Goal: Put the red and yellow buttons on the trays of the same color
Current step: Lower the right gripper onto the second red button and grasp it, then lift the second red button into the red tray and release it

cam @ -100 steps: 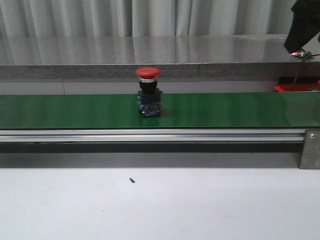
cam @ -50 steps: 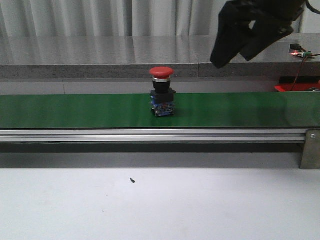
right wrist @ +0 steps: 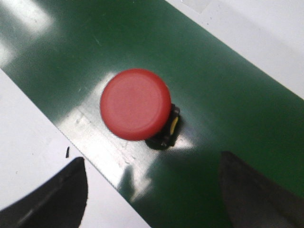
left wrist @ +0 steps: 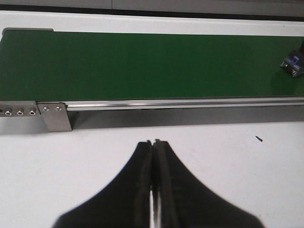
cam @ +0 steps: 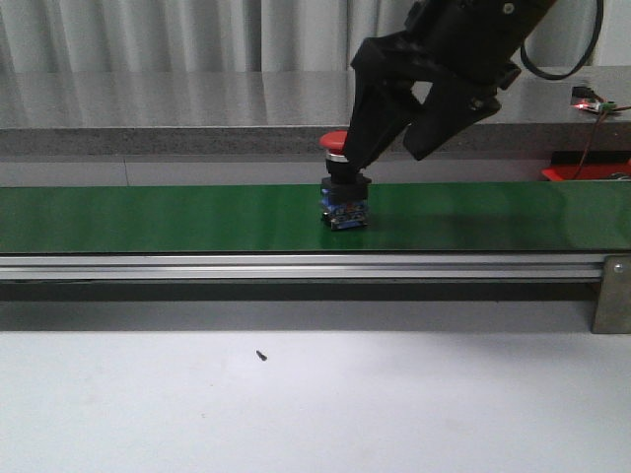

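- The red button stood upright on the green belt, a little right of the belt's middle in the front view; its round red cap sat on a black body with a blue base; the right wrist view showed the cap from above, with a bit of yellow at the body's side beneath it.
- The right pincer hung over the button with its jaws spread; in the front view one finger covered part of the cap and the other was off to the right of it; in the right wrist view both fingertips were apart from the cap, one on each side, and neither touched it; one tip was over the white worktop and the belt's edge, the other over the green.
- The belt ran across the whole front view on a silver rail, with a metal bracket at the rail's right end; a grey ledge lay behind the belt and pale curtains behind that.
- A red tray showed partly at the right edge, behind the belt.
- The left pincer was pressed together and held nothing; it hovered over the white worktop in front of the belt, well apart from the button, whose blue base only just showed at the edge of the left wrist view.
- A small dark speck lay on the worktop in front of the rail.
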You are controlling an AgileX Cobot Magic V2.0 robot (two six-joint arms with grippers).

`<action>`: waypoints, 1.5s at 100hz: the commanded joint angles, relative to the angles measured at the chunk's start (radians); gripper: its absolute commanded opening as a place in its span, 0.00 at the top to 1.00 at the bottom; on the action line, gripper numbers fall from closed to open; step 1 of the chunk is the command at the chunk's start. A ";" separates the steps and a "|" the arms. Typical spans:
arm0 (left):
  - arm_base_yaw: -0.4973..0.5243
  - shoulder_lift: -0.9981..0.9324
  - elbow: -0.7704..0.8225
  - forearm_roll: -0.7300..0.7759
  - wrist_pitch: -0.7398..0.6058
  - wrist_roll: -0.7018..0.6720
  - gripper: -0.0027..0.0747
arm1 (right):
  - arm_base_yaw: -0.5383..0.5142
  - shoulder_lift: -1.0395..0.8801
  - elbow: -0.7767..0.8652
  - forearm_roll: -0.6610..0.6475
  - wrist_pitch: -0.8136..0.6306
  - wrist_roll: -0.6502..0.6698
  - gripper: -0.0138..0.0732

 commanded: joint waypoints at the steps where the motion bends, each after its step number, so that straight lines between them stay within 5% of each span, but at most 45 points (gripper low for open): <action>1: -0.007 0.004 -0.025 -0.019 -0.063 0.001 0.99 | 0.001 -0.027 -0.039 0.050 -0.061 -0.008 0.19; 42: -0.007 0.004 -0.025 -0.019 -0.063 0.001 0.99 | 0.002 0.010 -0.039 0.079 -0.140 -0.008 0.21; 64: -0.007 0.004 -0.025 -0.019 -0.063 0.001 0.99 | 0.002 0.010 -0.039 0.079 -0.164 -0.008 0.61; 78: -0.007 0.004 -0.025 -0.019 -0.063 0.001 0.99 | 0.002 0.009 -0.039 0.079 -0.189 -0.008 0.75; 106: -0.007 0.004 -0.025 -0.019 -0.063 0.001 0.99 | -0.067 -0.057 -0.034 0.078 -0.187 -0.007 0.76; 150: -0.007 0.004 -0.025 -0.019 -0.063 0.001 0.99 | -0.439 -0.131 0.007 0.078 -0.135 -0.007 0.76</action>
